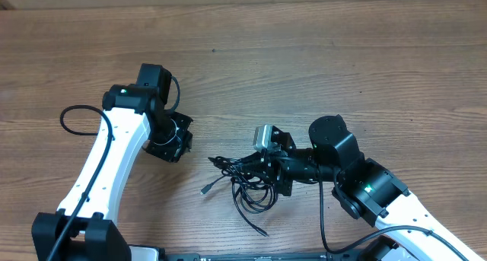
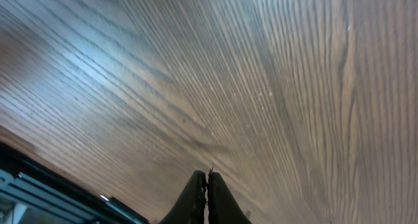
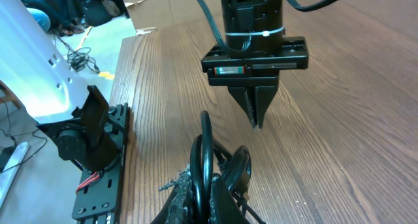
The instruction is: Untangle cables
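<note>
Wood table [image 1: 304, 48] has black cables [image 1: 228, 167] pinched tight in the right claw [image 1: 251, 168], while the left claw [image 2: 207, 185] sits squeezed closed, holding nothing.

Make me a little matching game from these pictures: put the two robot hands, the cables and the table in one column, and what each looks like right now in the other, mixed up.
Things
1. left hand
2. right hand
3. cables
4. table

States
A. brown wood with a clear grain
B. shut with nothing in it, above bare wood
C. thin, black, looped in a tangle
D. shut on a black loop that sticks up from between its fingers

Pairs: 1-B, 2-D, 3-C, 4-A
</note>
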Action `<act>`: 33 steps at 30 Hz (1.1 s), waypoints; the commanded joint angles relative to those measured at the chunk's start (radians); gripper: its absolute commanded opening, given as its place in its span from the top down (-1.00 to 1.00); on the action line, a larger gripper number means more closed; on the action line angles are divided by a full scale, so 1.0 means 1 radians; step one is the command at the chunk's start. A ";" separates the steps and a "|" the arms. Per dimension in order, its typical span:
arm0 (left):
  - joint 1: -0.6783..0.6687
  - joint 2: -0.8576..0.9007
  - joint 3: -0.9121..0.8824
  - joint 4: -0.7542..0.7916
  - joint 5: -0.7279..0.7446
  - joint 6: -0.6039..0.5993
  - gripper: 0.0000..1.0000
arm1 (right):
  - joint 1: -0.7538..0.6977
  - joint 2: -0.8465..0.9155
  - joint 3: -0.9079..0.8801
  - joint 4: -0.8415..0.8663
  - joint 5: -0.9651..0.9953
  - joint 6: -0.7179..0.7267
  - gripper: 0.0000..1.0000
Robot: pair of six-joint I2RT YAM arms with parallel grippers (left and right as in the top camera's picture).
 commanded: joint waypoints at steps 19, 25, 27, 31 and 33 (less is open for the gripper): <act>0.003 0.019 0.014 -0.134 0.468 0.229 -0.05 | -0.003 -0.017 0.021 0.092 0.082 -0.005 0.92; 0.003 0.019 0.014 -0.135 0.486 0.230 0.24 | -0.003 -0.016 0.021 0.092 0.082 -0.004 0.92; -0.002 0.019 0.014 -0.134 0.481 0.230 0.74 | -0.003 -0.016 0.021 0.091 0.078 -0.003 0.92; -0.003 0.019 0.014 -0.134 0.478 0.229 0.91 | -0.003 -0.016 0.021 0.092 0.079 -0.004 0.92; -0.003 0.019 0.014 -0.134 0.477 0.229 0.91 | -0.003 -0.016 0.021 0.091 0.079 -0.004 0.92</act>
